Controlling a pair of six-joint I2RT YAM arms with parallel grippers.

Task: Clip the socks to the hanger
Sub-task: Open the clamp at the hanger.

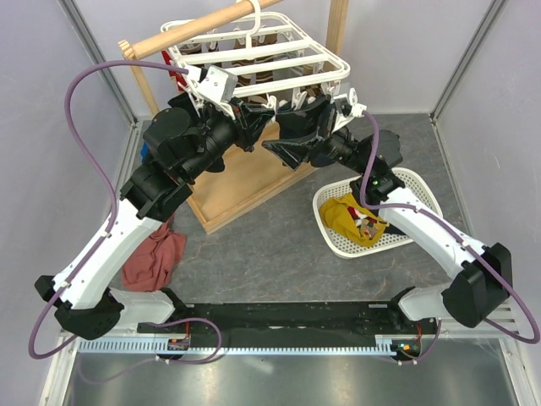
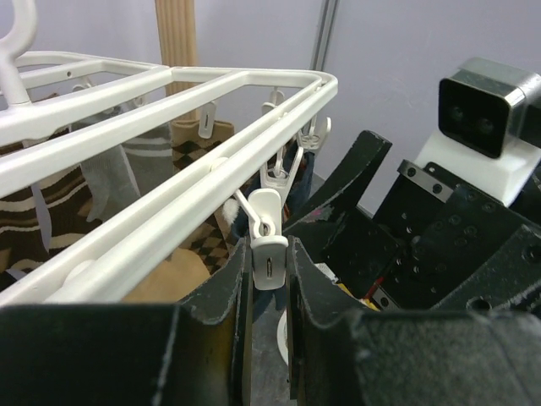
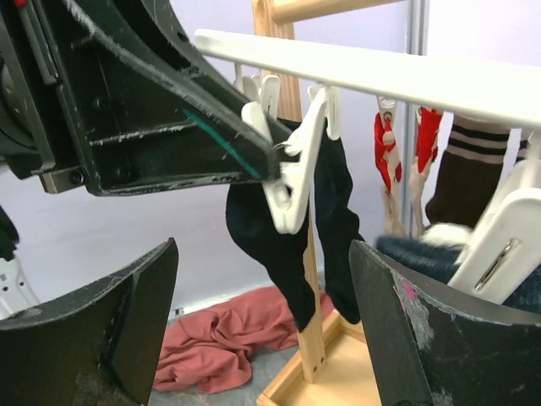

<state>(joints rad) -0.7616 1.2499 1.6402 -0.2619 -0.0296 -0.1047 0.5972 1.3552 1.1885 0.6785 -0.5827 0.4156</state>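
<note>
Currently left gripper point(image 2: 269, 269) jaws closed on white clip peg point(image 2: 265, 211) at hanger point(image 2: 194, 182) front bar. Right gripper point(image 3: 264, 249) jaws wide apart, gripping nothing. Navy sock point(image 3: 292, 254) hangs below bar behind that peg; holding peg unclear. Yellow sock point(image 1: 351, 218) lies in mesh basket point(image 1: 423, 183) on counter point(image 1: 279, 245), partly hidden by right arm. Top view: frame hides hung socks.
</note>
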